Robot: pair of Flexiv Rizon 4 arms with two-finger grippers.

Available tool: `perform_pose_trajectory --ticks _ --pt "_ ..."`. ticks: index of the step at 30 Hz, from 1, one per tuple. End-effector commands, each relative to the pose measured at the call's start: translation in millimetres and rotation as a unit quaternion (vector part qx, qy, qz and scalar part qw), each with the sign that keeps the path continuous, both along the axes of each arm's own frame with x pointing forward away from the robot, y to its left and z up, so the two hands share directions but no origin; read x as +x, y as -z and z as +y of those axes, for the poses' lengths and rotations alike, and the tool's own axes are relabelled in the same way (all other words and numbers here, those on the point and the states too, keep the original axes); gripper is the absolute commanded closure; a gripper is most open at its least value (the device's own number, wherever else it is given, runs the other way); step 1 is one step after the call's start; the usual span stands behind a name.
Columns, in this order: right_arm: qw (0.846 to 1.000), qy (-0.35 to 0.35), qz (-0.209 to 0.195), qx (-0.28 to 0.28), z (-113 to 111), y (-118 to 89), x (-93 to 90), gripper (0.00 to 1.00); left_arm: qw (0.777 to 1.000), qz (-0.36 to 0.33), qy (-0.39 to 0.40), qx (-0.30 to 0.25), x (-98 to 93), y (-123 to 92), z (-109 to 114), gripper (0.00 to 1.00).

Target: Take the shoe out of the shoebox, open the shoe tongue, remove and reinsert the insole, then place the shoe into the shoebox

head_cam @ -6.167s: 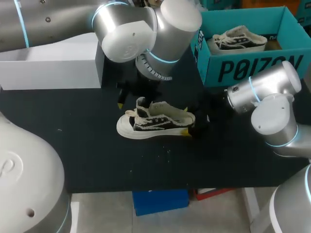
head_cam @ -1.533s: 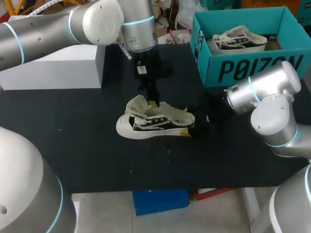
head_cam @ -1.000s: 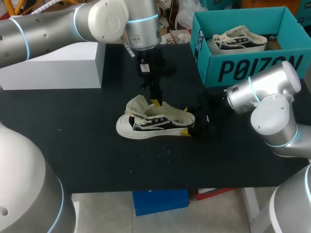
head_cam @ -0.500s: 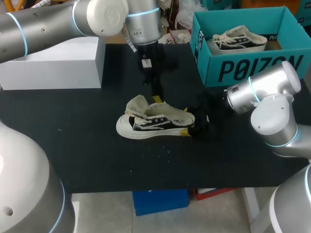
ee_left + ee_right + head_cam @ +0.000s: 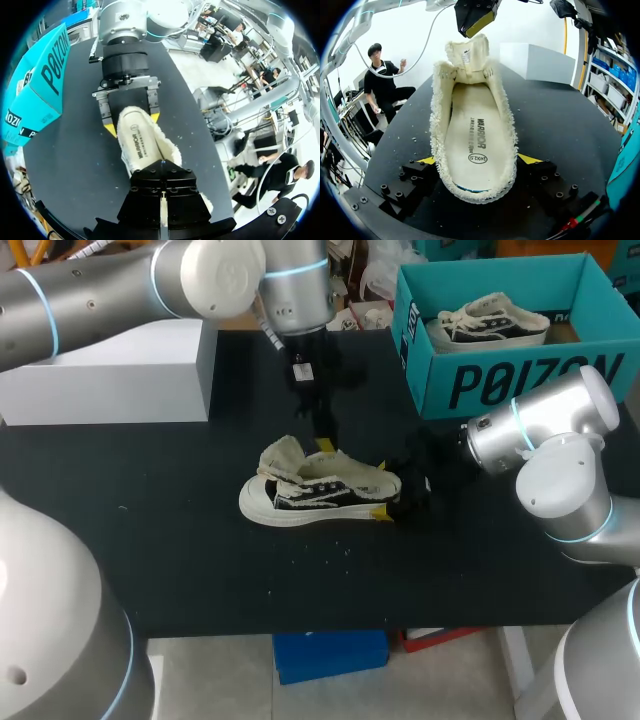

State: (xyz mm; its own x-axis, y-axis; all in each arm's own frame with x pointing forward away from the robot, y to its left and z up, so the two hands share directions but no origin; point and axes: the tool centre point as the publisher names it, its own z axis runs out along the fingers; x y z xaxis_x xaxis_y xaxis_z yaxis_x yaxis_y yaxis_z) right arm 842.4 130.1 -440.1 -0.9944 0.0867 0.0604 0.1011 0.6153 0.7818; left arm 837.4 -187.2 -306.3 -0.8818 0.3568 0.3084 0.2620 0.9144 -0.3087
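A cream and black low sneaker point(image 5: 320, 490) stands on the black table point(image 5: 180, 540), its toe to the left. Its fuzzy tongue point(image 5: 283, 456) is folded forward over the toe. The insole point(image 5: 472, 135) lies inside the opened shoe. My right gripper point(image 5: 381, 489) clasps the heel from both sides, and its yellow fingertips point(image 5: 529, 159) press the heel's sides near the sole. My left gripper point(image 5: 322, 444) hangs shut and empty just above the shoe's opening, clear of the tongue point(image 5: 467, 55). The left wrist view looks down past the left gripper point(image 5: 162, 200) onto the insole point(image 5: 140, 145).
A teal shoebox point(image 5: 500, 380) stands at the back right with a second sneaker point(image 5: 490, 320) inside. A white box point(image 5: 110, 380) sits at the back left. Bare table lies in front of the shoe.
The tongue, upright six seconds ago, now lies folded over the toe. In the last second my left gripper has lifted a little up and back from the shoe. The right arm has kept still.
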Motion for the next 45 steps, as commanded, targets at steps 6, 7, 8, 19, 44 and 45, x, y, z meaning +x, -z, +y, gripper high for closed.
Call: perform_pose_trajectory --ticks 6,7,8,19,44,45 --pt "1.000 0.001 0.001 -0.001 0 1 0.8 1.00 1.000 0.014 -0.019 0.013 0.9 19 3 1.00" --pt "1.000 0.001 0.001 -0.001 0 1 0.8 1.00 1.000 0.017 -0.021 0.015 0.4 22 3 1.00" --pt "1.000 0.001 0.001 -0.001 0 1 0.8 1.00 0.999 0.024 -0.022 0.011 -0.2 26 3 1.00" --pt "1.000 0.001 0.001 -0.001 0 1 0.8 1.00 0.998 0.051 -0.031 0.028 -8.8 63 -6 1.00" --pt "1.000 0.001 0.001 -0.001 0 1 0.8 1.00 0.995 0.057 -0.057 0.062 -40.3 105 -18 1.00" --pt "1.000 0.001 0.001 -0.001 0 1 0.8 1.00 0.995 0.057 -0.057 0.062 -40.7 107 -19 1.00"
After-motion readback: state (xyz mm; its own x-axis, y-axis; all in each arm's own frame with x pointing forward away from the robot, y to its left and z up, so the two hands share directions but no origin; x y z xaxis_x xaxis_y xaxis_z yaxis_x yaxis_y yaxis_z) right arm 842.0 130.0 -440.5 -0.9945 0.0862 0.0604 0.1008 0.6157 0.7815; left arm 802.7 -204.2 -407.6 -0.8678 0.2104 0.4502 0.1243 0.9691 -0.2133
